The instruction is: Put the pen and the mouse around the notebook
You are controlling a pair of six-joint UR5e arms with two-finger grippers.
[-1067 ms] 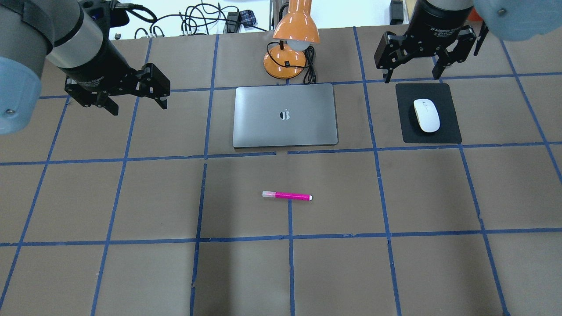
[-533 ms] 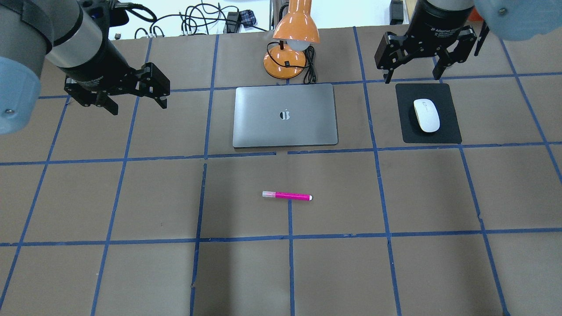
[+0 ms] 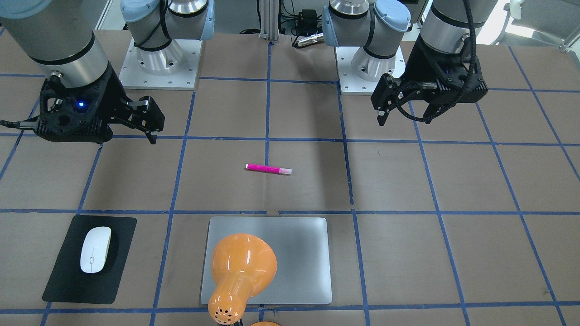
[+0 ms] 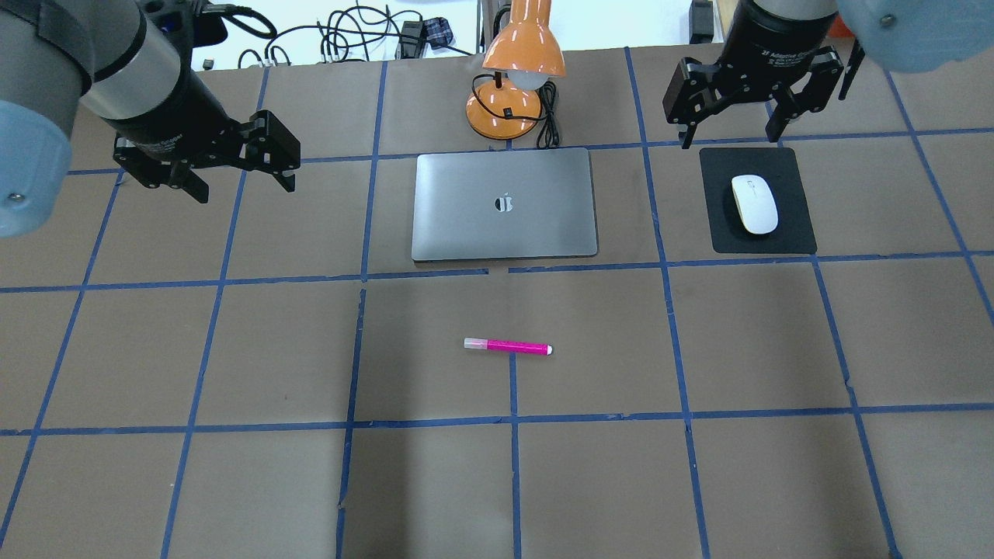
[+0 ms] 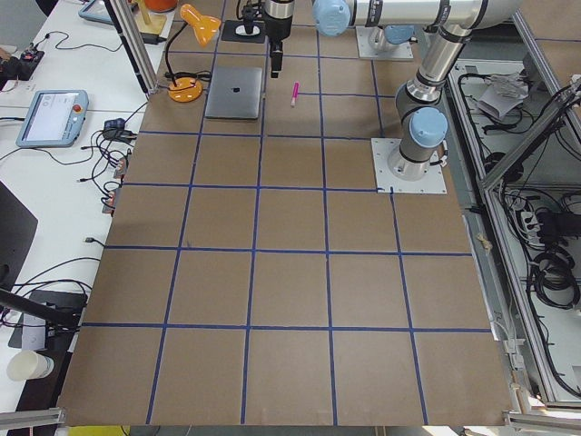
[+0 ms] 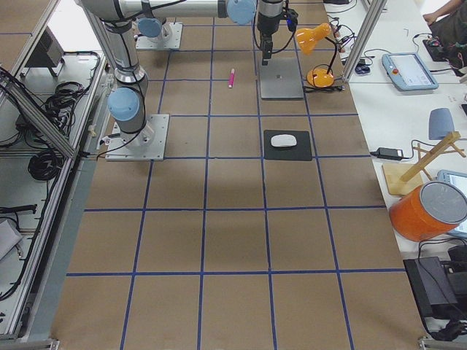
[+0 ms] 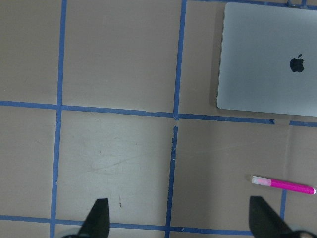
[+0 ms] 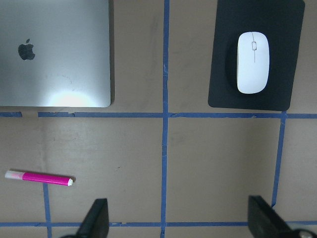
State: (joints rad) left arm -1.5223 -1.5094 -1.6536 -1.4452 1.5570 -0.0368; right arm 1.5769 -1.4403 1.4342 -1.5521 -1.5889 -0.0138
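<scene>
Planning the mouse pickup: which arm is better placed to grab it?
Right. The right gripper hangs open near the black pad that holds the mouse; the left gripper is on the notebook's other side.

Front cam: lamp [image 3: 242, 267] hides pt of notebook [image 3: 303, 256].
</scene>
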